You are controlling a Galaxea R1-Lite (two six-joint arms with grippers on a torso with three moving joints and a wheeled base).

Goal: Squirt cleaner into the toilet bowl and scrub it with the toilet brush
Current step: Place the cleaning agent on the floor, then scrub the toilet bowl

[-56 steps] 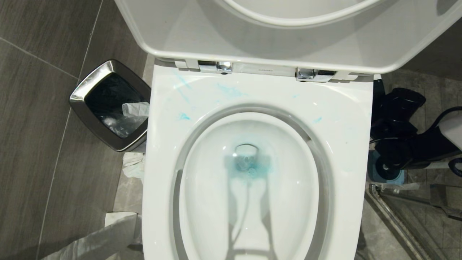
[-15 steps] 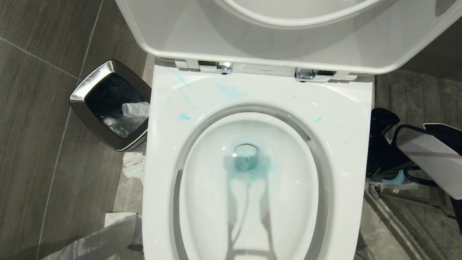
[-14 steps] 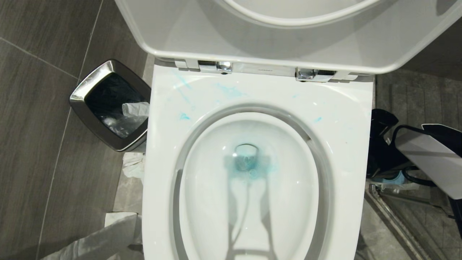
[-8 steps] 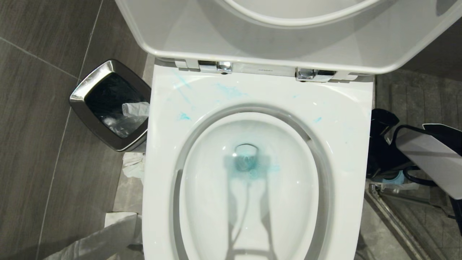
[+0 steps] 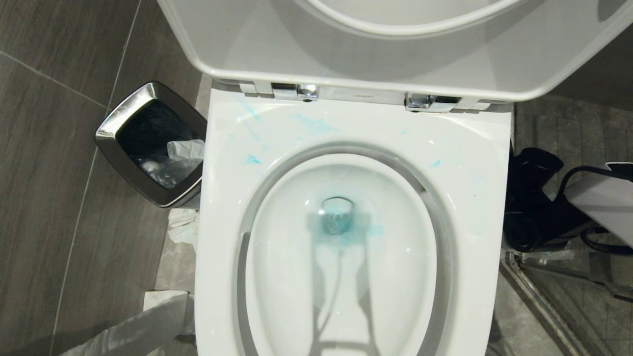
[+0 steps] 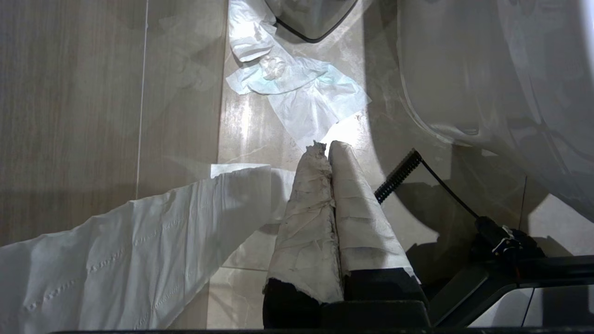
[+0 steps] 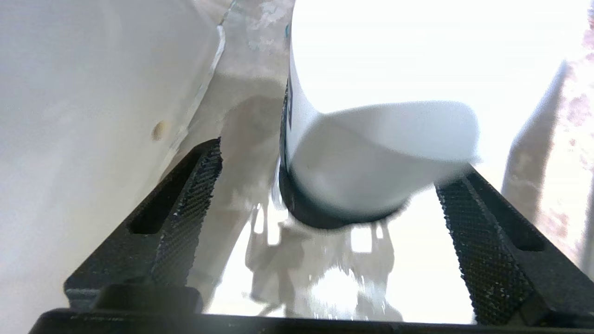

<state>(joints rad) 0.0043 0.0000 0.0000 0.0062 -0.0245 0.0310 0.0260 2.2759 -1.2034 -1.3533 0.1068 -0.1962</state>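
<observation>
- Lying on the grey floor tiles at the far left, a strip of toilet paper [image 5: 123, 331] runs toward the near edge, and crumpled tissue [image 6: 297, 88] sits on the floor near the base of the trash bin.
- Left gripper [image 6: 325, 150] hangs low over that floor beside the toilet's left flank, its paper-wrapped fingers [image 6: 308, 218] pressed together, clenched on nothing.
- A chrome-rimmed trash bin [image 5: 106, 133] with a black liner stands just left of the toilet.
- Toilet bowl [image 5: 217, 207] fills the middle, its lid [image 5: 247, 49] raised at the far side.
- Light blue cleaner [image 5: 341, 230] tints the water around the drain, with thin streaks and spots on the far part of the rim.
- Right gripper [image 7: 327, 195] is down at the toilet's right flank, its black textured fingers [image 7: 190, 195] spread wide and released, holding nothing.
- A white object with a dark base [image 7: 352, 167] stands between those fingers, touching neither; what it is cannot be told.
- Toilet brush cannot be made out in any view.
</observation>
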